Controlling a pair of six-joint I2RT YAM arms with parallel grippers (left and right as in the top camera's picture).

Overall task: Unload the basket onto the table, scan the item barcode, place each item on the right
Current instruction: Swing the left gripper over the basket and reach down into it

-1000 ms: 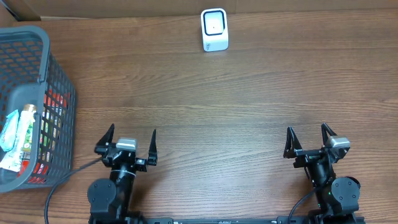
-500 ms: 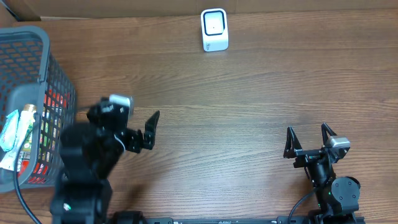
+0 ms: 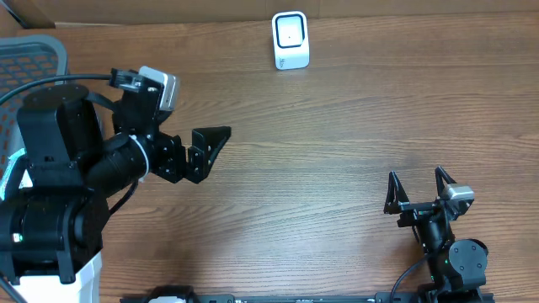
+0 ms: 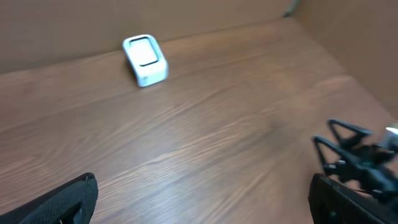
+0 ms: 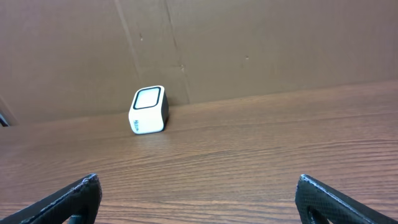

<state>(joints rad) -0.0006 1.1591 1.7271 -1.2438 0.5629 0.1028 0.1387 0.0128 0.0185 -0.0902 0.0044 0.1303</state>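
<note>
Two grippers, four fingers in all, both pairs of jaws spread as wide as possible and gripping nothing.

Left gripper (image 3: 206,147): high over the brown wood-grain table (image 3: 337,151), close to the overhead camera, fingers turned sideways toward the right arm. Only bare wood between its jaws in the left wrist view.

Right gripper (image 3: 415,177): low, near the front edge of the table, fingers pointing toward the far edge. Also only bare wood between its jaws.

One small white box-shaped barcode scanner with a dark-framed window (image 3: 290,39): upright on the table at the far edge, well apart from both pairs of jaws. Seen from the left wrist, far ahead of the jaws and nearer to the left finger than to the right one. Seen from the right wrist, far ahead too, again nearer to the left finger, just in front of one brown cardboard wall (image 5: 261,43).

One grey plastic mesh basket (image 3: 42,46): only a corner visible, behind the left jaws, on the side away from the fingertips, mostly covered by the left arm.

Item to scan: hard to tell. One light-blue and white sliver (image 3: 10,172) at the left border of the overhead view, behind the left arm, well apart from the left jaws; not possible to say more about it.
</note>
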